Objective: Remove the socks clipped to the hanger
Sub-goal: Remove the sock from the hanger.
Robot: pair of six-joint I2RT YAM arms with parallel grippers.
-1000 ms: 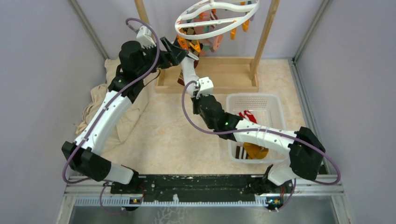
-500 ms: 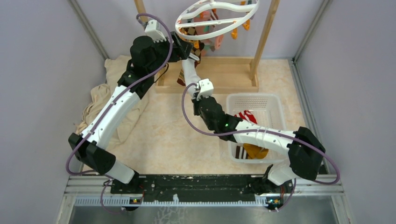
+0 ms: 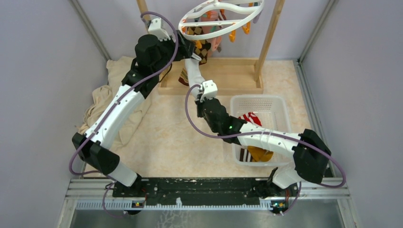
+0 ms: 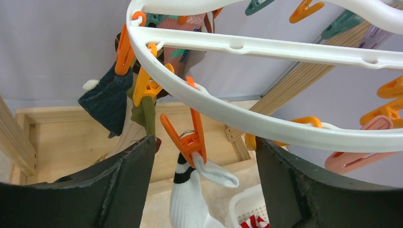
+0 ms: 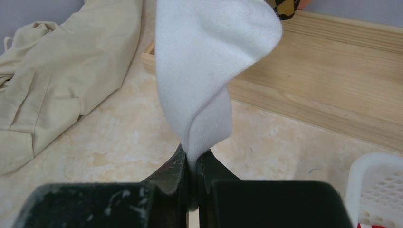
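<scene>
The hanger (image 3: 221, 21) hangs over the table's (image 3: 166, 137) far edge with socks (image 3: 203, 46) dangling from its clips. The white basket (image 3: 280, 102) sits toward the table's right edge and holds a red-white striped sock (image 3: 251, 118) in its middle and a mustard sock (image 3: 260, 153) at its near end. A white sock (image 5: 209, 71) hangs from an orange clip (image 4: 192, 137) on the ring's left side, its lower end pinched in the tightly closed right gripper (image 5: 192, 164), while the left gripper (image 4: 204, 147) stands wide, one finger on either side of that clip.
</scene>
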